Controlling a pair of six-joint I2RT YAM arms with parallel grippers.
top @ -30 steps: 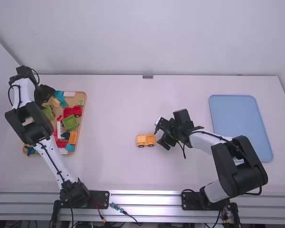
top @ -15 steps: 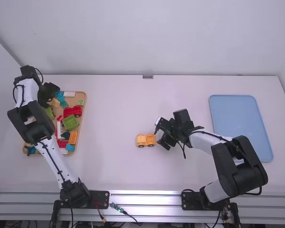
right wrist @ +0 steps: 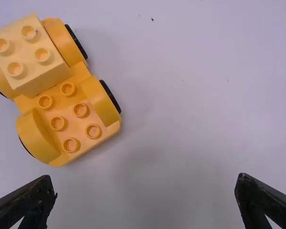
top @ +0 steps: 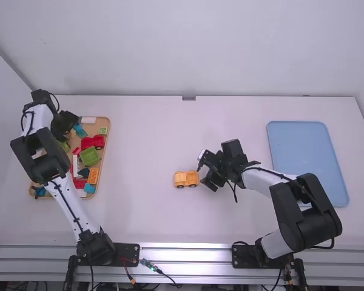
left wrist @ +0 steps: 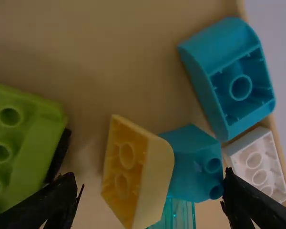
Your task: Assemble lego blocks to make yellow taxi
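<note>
Over the far end of the wooden tray is my left gripper [top: 68, 126]. In the left wrist view that left gripper [left wrist: 150, 195] is open, its fingers on either side of a yellow sloped block [left wrist: 138, 176] and a teal block [left wrist: 195, 164] lying side by side; neither is clearly gripped. A yellow car base [top: 186, 179] stands on the table near the middle, just left of my right gripper [top: 207, 172]. In the right wrist view the car base [right wrist: 74, 112] carries a pale yellow block [right wrist: 31, 55] on one end, and the right gripper [right wrist: 145, 200] is open and holds nothing.
The wooden tray [top: 108, 136] at the left holds several loose pieces, among them a red car [top: 92, 142], a green block [top: 90, 156] and an orange block [top: 93, 176]. A blue tray [top: 306, 157] lies at the right, behind the right arm.
My left gripper has shifted to the right and slightly nearer over the tray's far end, now covering the yellow block there. The right arm and the car base have stayed still.
</note>
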